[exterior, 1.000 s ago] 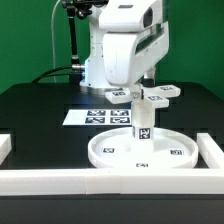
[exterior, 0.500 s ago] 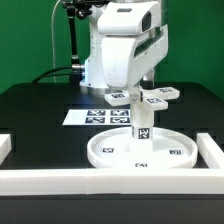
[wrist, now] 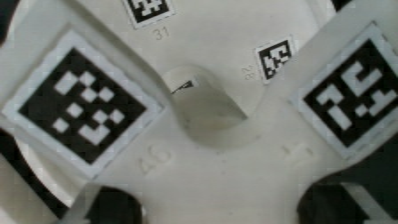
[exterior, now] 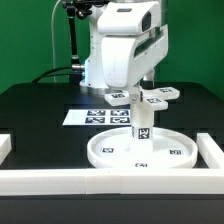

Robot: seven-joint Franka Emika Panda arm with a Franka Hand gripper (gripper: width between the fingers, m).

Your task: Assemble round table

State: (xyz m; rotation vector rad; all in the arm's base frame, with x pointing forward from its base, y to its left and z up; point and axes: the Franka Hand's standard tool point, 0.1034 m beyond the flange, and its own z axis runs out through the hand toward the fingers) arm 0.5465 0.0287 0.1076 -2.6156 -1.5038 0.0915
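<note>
My claw grips the cross on the post. The disc sits at the counter's walled edge.

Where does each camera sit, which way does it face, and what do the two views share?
Exterior view: off the arm, in front of the table and a little above it, facing the white arm; the disc, post and cross piece stand before the arm.
Wrist view: on the wrist, looking closely at the cross piece; the gripper's two fingers show at the bottom left and right.
Shared: the cross piece with its tags.
</note>
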